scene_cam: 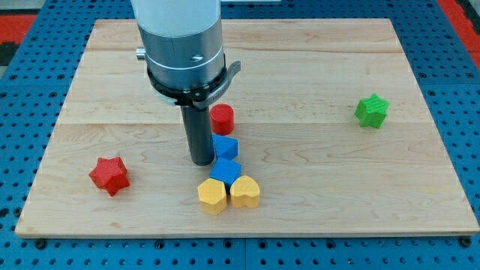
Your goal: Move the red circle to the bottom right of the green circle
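The red circle lies near the board's middle, just right of my rod. My tip rests on the board below and left of the red circle, close beside a blue block. No green circle shows; it may be hidden behind the arm. A green star lies far to the view's right.
A second blue block sits under the first. A yellow hexagon and a yellow heart lie below them. A red star lies at the view's lower left. The wooden board sits on a blue pegboard.
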Robot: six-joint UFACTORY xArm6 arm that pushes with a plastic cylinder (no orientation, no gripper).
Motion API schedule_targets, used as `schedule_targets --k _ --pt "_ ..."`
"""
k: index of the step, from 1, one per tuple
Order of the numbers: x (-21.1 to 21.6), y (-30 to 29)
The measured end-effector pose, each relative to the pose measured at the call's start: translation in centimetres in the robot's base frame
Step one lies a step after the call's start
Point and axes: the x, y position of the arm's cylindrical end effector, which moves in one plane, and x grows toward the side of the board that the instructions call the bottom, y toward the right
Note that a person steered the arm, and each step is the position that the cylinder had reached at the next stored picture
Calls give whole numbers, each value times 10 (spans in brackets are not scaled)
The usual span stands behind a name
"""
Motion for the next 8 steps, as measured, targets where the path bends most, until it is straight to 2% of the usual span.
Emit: schedule_targets --k 1,5,6,8 --pt "-3 -13" --pt "-3 -4" --pt "-40 -1" --pt "-61 53"
